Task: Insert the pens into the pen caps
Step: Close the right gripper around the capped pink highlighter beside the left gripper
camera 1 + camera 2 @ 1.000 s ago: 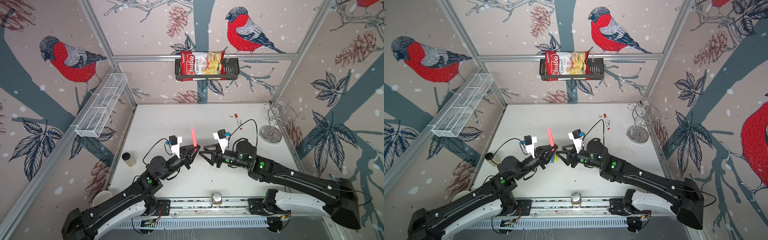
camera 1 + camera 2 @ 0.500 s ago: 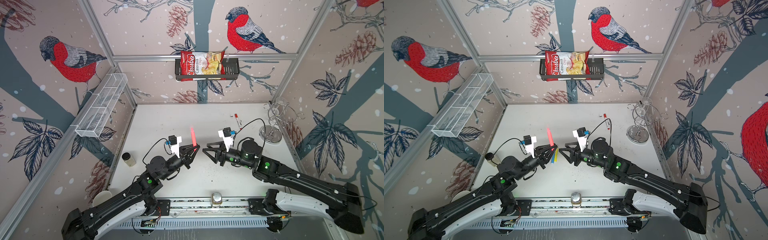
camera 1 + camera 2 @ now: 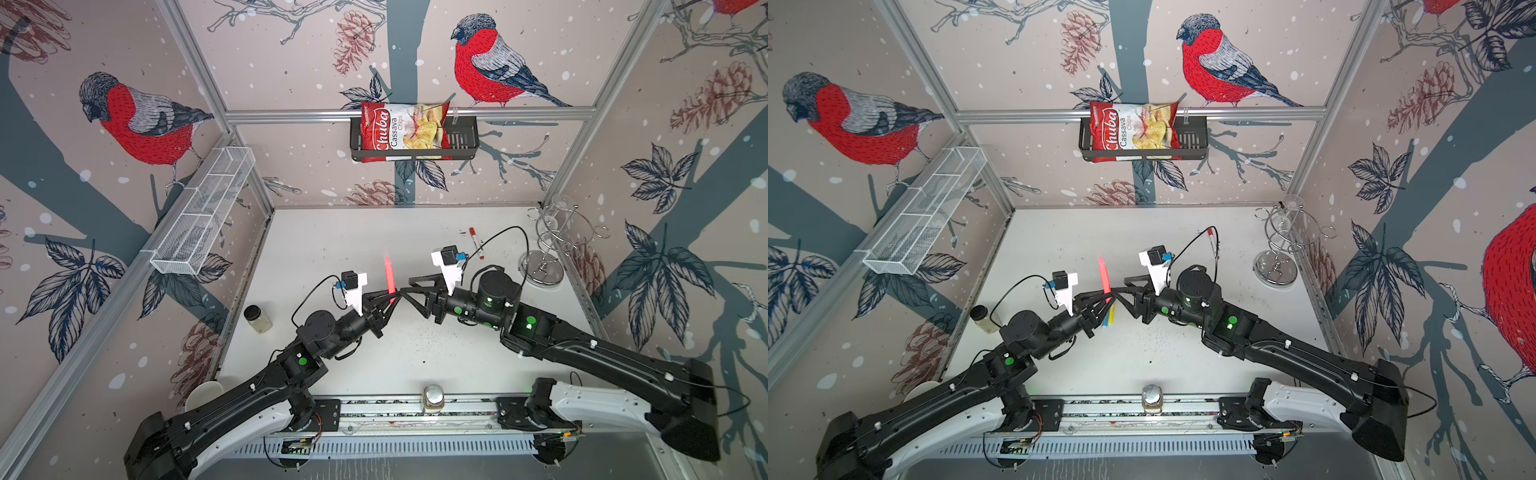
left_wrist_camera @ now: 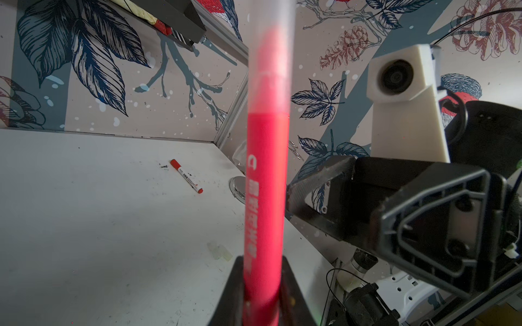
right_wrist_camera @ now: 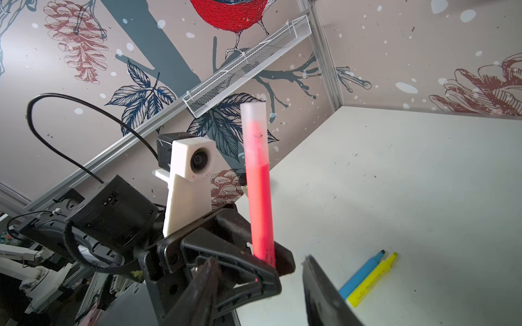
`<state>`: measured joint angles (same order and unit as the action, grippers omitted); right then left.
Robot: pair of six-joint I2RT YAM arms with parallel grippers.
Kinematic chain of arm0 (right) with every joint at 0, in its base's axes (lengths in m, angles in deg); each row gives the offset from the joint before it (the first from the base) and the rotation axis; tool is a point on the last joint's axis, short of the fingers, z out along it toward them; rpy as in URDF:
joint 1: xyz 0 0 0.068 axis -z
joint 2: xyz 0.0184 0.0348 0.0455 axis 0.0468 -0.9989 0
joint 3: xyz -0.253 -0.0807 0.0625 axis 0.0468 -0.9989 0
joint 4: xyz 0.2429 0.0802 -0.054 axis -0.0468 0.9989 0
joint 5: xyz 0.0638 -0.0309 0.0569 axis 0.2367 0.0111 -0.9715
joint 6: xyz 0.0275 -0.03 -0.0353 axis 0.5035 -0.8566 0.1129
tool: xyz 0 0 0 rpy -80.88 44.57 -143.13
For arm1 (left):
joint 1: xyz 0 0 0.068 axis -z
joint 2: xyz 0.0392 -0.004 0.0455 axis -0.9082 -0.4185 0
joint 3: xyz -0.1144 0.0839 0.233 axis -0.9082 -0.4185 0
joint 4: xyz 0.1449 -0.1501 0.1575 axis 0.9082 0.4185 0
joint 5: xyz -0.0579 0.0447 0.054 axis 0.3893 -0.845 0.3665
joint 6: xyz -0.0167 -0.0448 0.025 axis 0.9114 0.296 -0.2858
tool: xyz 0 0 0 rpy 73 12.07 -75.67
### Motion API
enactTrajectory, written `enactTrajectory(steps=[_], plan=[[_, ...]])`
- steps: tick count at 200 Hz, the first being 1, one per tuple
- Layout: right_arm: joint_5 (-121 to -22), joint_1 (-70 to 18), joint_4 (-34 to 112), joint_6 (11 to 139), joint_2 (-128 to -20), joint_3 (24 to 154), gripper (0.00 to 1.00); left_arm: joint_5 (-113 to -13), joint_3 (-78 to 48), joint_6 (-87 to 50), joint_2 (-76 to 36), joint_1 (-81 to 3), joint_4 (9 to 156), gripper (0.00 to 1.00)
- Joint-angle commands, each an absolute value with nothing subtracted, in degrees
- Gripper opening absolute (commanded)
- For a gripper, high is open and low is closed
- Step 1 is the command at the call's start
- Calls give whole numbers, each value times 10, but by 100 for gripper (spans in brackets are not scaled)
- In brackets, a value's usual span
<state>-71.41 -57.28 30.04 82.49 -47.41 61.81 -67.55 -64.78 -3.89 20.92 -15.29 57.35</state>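
Note:
My left gripper is shut on the lower end of a pink-red pen and holds it upright above the table. A translucent whitish pen cap sits over the pen's top end. My right gripper is open and empty, its tips close to the left fingertips. A blue pen and a yellow pen lie side by side below. A white pen with red ends lies at the back right. Two small whitish caps lie on the table.
A wire stand on a round base is at the back right. A small jar stands by the left wall, another jar on the front rail, and a paper cup at the front left. A mesh shelf hangs on the left wall.
My right gripper drew back slightly to the right, then came close to the left fingertips again, jaws a little narrower. The left gripper and its pen stayed put.

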Motion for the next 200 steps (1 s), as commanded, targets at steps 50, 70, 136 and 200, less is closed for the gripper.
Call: enactTrajectory(steps=[50, 70, 136, 200], plan=[[-718, -573, 316, 799, -514, 658, 46, -659, -650, -40, 192, -146, 549, 0], [-717, -573, 320, 798, -526, 665, 45, -660, -651, -41, 192, -142, 548, 0], [-731, -574, 334, 794, -567, 692, 39, -660, -653, -42, 191, -139, 547, 0], [-727, -574, 338, 794, -573, 692, 30, -664, -649, -47, 186, -139, 549, 0]])
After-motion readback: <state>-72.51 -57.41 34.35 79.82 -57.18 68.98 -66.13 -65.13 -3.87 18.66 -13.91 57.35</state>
